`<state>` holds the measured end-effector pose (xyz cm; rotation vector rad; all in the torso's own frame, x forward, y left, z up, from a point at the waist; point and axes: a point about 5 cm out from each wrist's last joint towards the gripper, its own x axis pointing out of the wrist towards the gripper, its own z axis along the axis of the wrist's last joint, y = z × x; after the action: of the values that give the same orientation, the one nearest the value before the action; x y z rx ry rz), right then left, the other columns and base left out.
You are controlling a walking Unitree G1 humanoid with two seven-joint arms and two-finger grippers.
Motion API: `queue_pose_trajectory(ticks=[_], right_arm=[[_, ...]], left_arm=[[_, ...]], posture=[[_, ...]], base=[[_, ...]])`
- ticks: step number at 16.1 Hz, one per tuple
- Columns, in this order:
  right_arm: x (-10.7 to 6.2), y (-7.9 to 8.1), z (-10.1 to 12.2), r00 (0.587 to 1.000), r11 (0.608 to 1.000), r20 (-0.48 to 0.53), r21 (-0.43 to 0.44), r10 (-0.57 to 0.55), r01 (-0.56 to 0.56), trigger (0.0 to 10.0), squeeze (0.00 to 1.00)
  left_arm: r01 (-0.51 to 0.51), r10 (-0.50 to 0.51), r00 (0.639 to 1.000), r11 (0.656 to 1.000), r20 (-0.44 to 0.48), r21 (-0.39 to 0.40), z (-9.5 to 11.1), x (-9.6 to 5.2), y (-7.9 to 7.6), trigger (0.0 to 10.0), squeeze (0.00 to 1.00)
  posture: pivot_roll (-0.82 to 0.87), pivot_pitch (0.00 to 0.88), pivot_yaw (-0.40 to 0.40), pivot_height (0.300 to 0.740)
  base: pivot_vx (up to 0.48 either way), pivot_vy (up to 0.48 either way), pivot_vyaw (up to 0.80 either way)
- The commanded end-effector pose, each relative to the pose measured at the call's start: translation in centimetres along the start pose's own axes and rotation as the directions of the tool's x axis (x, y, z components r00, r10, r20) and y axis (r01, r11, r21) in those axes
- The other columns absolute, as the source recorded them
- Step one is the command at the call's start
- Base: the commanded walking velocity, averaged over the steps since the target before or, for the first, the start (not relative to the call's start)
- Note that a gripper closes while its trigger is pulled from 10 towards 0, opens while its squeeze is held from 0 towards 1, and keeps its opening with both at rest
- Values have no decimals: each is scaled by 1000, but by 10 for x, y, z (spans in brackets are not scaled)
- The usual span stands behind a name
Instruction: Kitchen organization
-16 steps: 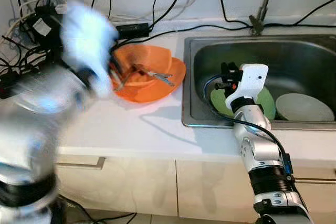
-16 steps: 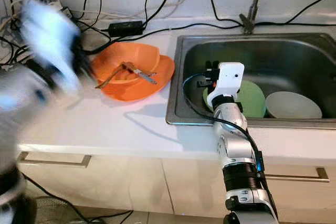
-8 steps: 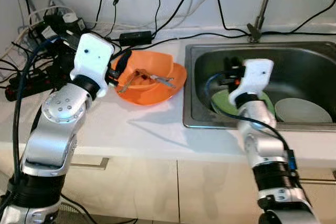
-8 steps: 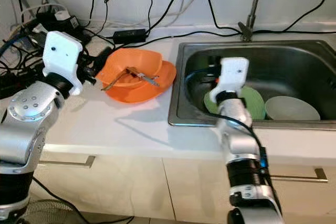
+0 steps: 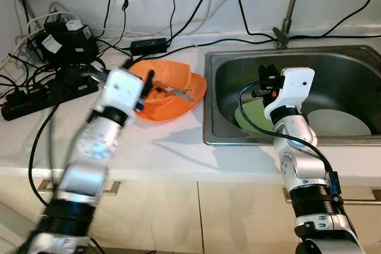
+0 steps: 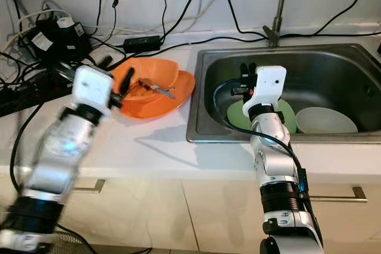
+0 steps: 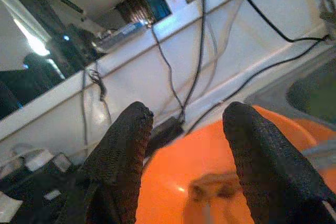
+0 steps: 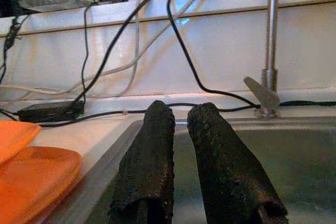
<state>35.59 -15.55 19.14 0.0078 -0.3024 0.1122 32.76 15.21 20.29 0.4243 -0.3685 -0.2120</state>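
**Orange dishes on the counter, plates in the sink**

Your left gripper (image 7: 184,166) hangs with its fingers spread wide just over the stacked orange bowl and plate (image 5: 178,93), glossy, with metal cutlery (image 5: 178,91) lying inside, on the white counter (image 5: 172,147) beside the sink (image 5: 357,63). Your right gripper (image 8: 178,171), fingers nearly together and empty, hovers above the green plate (image 5: 250,117) next to a white plate (image 5: 339,124) in the basin.

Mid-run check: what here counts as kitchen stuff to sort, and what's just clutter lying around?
Job things:
- orange dishes on the counter, utensils in them
- green plate and pale plate in the sink
- left gripper, open at the orange dishes
- right gripper over the sink

Lying about:
- black cables
- power strip
- power adapter
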Motion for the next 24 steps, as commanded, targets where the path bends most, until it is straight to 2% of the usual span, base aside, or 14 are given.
queue_pose_trajectory(ticks=[1, 2, 3, 4, 5, 6, 11, 14, 16, 19, 21, 24], right_arm=[[0, 4, 0, 1000, 1000, 11, 15, 21, -21, 10000, 0], [-1, 4, 0, 999, 999, 16, 19, 34, -35, 10000, 0], [-4, 6, -1, 998, 998, 20, 30, 62, -62, 10000, 0], [-6, 6, -1, 997, 997, 21, 33, 74, -74, 10000, 0], [-10, 7, -2, 995, 994, 23, 24, 102, -102, 10000, 0], [-12, 5, -4, 992, 992, 17, 13, 122, -122, 10000, 0], [-19, -10, -2, 970, 969, -10, -53, 241, -241, 10000, 0], [-17, -23, 3, 971, 970, -18, -51, 239, -239, 10000, 0], [-15, -20, 4, 962, 961, -27, -53, 272, -273, 10000, 0], [-12, -14, 5, 953, 952, -27, -42, 302, -303, 10000, 0], [-15, -4, 4, 934, 934, -17, -20, 358, -358, 10000, 0], [-20, 1, 1, 915, 915, -15, -1, 403, -403, 10000, 0]], left_arm=[[9, -10, 1000, 999, 27, 39, 0, 3, -2, 10000, 0], [45, -49, 998, 994, 43, 99, -2, 3, -7, 10000, 0], [115, -132, 990, 966, 58, 229, -5, 1, -15, 10000, 0], [150, -175, 983, 946, 62, 287, -6, -1, -18, 10000, 0], [210, -251, 966, 904, 64, 374, -9, -6, -25, 10000, 0], [226, -277, 958, 886, 71, 406, -12, -7, -28, 10000, 0], [232, -295, 952, 872, 84, 430, -17, -9, -33, 10000, 0], [227, -290, 953, 878, 92, 420, -18, -4, -43, 10000, 0], [220, -280, 955, 890, 99, 400, -18, -4, -52, 10000, 0], [232, -296, 950, 883, 101, 409, -19, -5, -61, 10000, 0], [232, -301, 949, 869, 97, 437, -19, -3, -57, 10000, 0], [244, -322, 943, 835, 79, 493, -18, -3, -47, 10000, 0]], posture=[[36, 0, 115, 740], [29, 0, 117, 740], [29, 0, 116, 740], [30, 0, 114, 740], [37, 0, 108, 740], [37, 0, 105, 740], [18, 0, 91, 740], [9, 0, 28, 740], [4, 0, 4, 740], [4, 0, -8, 740], [19, 0, 1, 740], [27, 0, 16, 740]], base=[[0, 0, 0], [0, 0, 0], [0, 0, 0], [0, 0, 0], [0, 0, 0], [0, 0, 0], [0, 0, 0], [0, 0, 0], [0, 0, 0], [0, 0, 0], [0, 0, 0], [0, 0, 0]])
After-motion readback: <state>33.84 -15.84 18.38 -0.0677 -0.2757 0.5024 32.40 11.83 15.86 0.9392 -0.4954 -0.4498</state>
